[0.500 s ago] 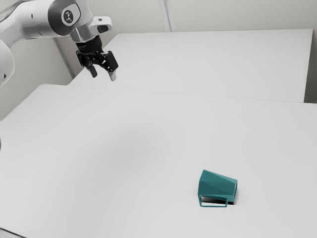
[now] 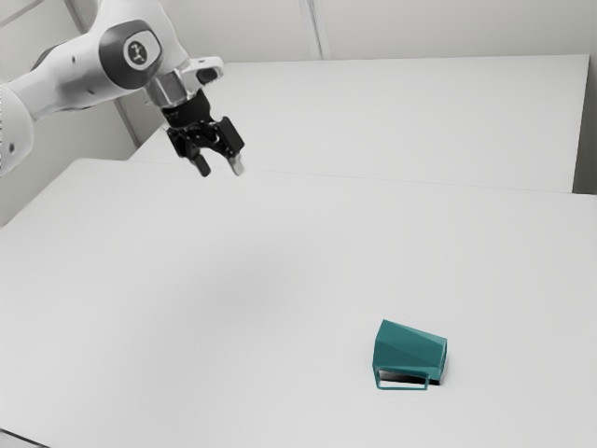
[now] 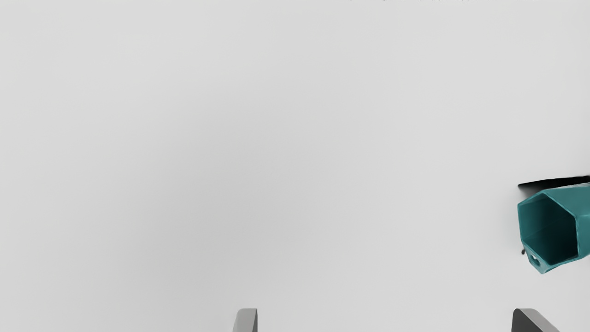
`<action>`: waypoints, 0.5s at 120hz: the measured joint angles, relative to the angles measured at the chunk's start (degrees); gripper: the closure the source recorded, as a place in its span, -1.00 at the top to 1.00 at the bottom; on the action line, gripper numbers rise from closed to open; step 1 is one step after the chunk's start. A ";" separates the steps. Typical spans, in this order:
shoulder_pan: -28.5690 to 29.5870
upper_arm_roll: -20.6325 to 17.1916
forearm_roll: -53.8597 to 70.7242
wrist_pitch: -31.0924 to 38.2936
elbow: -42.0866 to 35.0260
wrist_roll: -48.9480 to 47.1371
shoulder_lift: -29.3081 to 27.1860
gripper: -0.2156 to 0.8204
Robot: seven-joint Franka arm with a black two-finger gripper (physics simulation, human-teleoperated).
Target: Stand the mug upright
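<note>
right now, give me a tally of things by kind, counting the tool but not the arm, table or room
Mug (teal, lying on its side): 1
Tool (black, open, above the table): 1
Total: 2

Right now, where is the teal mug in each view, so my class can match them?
Exterior view: mug on its side, right of centre, low down.
Wrist view: beyond one of the fingers, cut off by the picture's edge.
Shared landmark: the fingers, high on the exterior view's left.
</note>
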 joint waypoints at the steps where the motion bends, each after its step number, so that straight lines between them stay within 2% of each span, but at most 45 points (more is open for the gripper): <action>1: 0.12 -0.26 -0.49 0.26 -0.35 0.01 -0.01 0.58; 32: -0.83 -5.71 -11.17 10.32 -10.15 0.34 -0.10 0.58; 60: -0.66 -12.10 -18.90 19.69 -18.88 0.49 -0.70 0.58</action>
